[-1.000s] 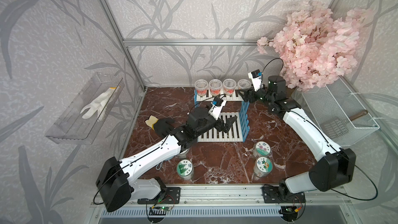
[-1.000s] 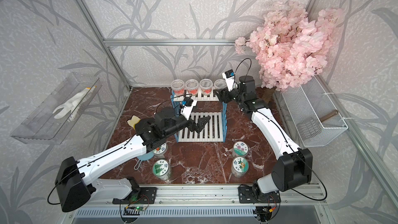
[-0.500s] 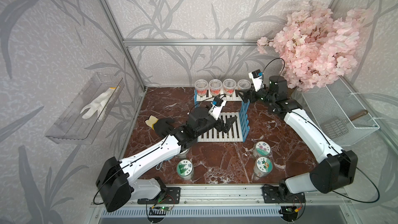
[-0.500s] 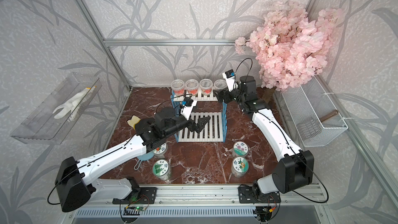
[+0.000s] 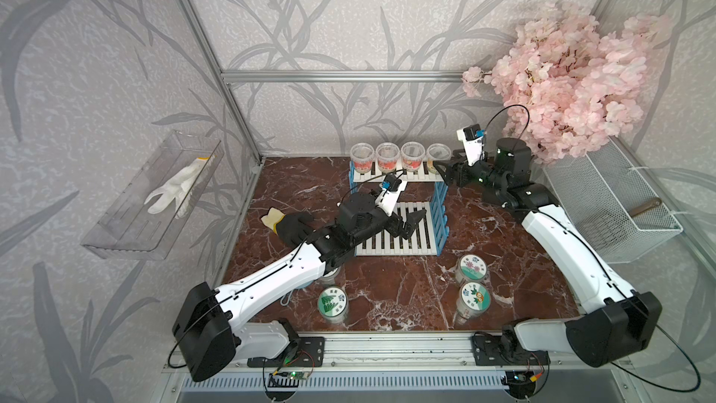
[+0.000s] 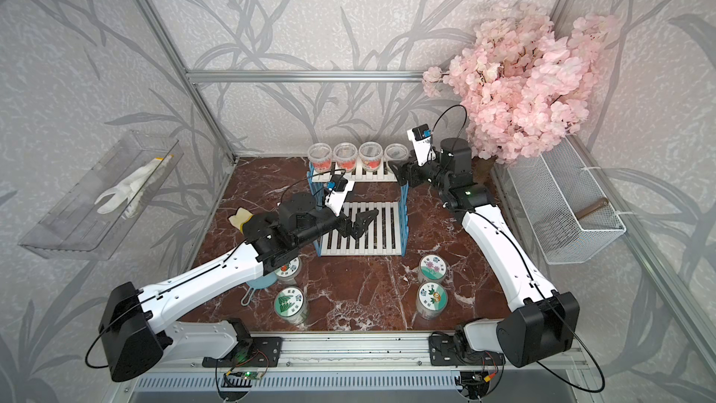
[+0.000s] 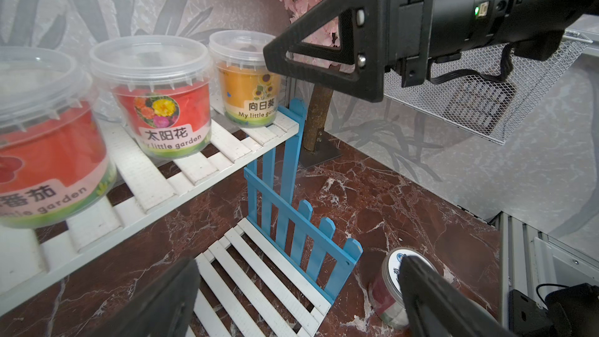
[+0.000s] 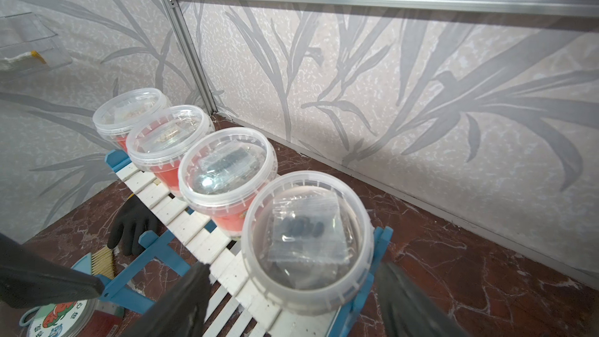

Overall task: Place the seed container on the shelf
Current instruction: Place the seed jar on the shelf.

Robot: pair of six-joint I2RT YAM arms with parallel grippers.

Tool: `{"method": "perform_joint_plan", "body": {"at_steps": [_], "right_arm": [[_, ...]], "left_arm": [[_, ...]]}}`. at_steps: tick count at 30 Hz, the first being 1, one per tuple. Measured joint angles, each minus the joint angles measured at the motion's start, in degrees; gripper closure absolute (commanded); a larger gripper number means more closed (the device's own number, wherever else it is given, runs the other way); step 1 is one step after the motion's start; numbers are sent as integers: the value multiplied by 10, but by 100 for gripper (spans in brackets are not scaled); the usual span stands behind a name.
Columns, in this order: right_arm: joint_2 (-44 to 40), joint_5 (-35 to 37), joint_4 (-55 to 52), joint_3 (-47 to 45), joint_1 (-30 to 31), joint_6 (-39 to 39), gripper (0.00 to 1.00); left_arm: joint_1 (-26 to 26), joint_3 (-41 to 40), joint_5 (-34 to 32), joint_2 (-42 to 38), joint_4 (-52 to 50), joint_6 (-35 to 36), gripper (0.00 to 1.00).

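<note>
Four seed containers on shelf top tier; right pincer beside end one.

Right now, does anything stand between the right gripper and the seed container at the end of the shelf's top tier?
Nothing visible does. The seed container stands last of four on the top tier of the shelf. The right gripper is open right at it, one finger to each side.

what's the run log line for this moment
left gripper open, empty | right gripper open at seed container | seed container on shelf upper tier
</note>
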Motion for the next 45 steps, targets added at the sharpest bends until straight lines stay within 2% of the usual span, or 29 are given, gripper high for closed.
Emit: {"method": "perform_joint_plan", "body": {"at_steps": [10,13,20,26,28,33,35,39,45], "right_arm": [[-1,0,-1,0,-6,26,22],[-1,-4,-2,0,-7,41,15],[9,-6,-7,35,-8,95,11],[24,-8,-28,66,-8,115,11],[31,-8,-47,79,-8,117,11],[38,-8,-104,108,-8,120,11],[42,-8,-126,124,-8,122,11],[50,-9,-160,152,-8,124,11],[67,2,-211,184,-1,115,13]], "left_arm": [[0,0,0,-1,0,0,0],[0,0,0,-1,0,-1,0],[0,-1,-6,-5,-2,0,0],[10,-2,-26,-41,-26,1,0],[33,-2,-23,-64,-54,-6,0],[147,-2,11,-130,-118,-51,0],[178,0,28,-151,-139,-65,0],[201,5,58,-156,-169,-87,0],[203,4,85,-142,-173,-119,0]]}}
